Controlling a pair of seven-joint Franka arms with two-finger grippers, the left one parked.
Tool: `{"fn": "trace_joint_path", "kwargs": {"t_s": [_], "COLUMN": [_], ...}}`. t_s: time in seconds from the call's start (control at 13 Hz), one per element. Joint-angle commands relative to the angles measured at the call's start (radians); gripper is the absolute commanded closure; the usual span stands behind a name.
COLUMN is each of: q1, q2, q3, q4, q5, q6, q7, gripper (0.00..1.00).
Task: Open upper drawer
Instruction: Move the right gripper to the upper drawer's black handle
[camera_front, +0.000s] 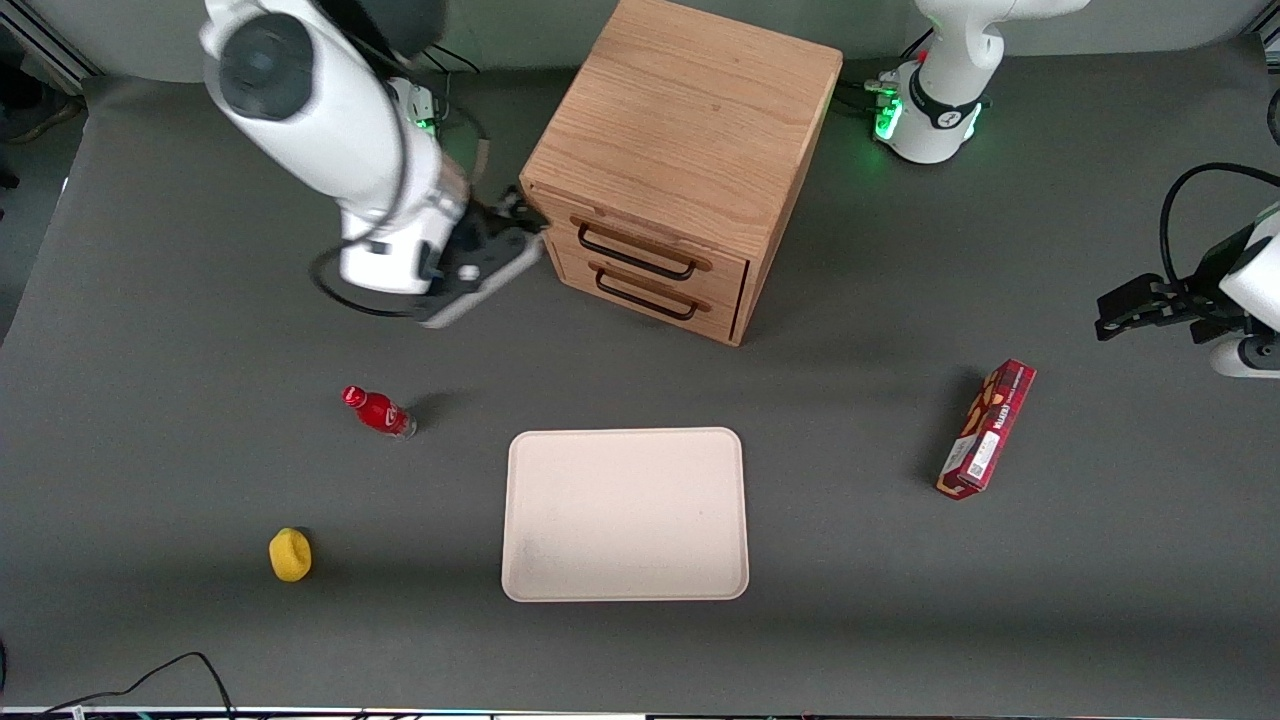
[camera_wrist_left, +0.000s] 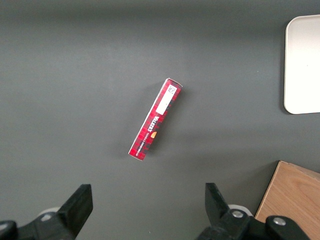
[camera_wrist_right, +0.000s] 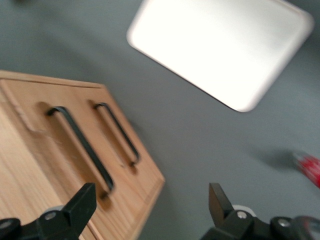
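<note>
Two fingers (camera_wrist_right: 80, 205) spread, gripper (camera_front: 505, 240) beside upper drawer (camera_front: 640, 252), handle untouched

Tray (camera_front: 625, 515), bottle (camera_front: 378, 411), lemon (camera_front: 290, 554), box (camera_front: 986, 428).

The hand (camera_front: 510, 235), fingers spread, hangs beside the cabinet (camera_front: 690, 130) corner, close to the upper drawer (camera_front: 640, 250). Bare bench (camera_front: 850, 400) lies in front of both drawers; the tray (camera_front: 625, 515) and bottle (camera_front: 378, 411) sit nearer the camera, well apart

Dark grey matte table (camera_front: 850, 620) under even light, pale wall along its edge farthest from the front camera.
</note>
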Motion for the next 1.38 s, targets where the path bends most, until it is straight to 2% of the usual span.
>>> {"fn": "trace_joint_path", "kwargs": {"t_s": [0.0,0.15,0.31,1.31], "q1": [0.002,0.004,0.019,0.106], "q2": [0.134,0.174,0.183,0.240], "q3": [0.043,0.043,0.043,0.032], "q4": [0.056,0.054,0.051,-0.033], "q5": [-0.004,-0.006,-0.003,0.000], "q6": [0.060,0.091,0.106,0.161], "q7": [-0.212,-0.413,-0.490,-0.475], "gripper": [0.00,0.00,0.00,0.00]}}
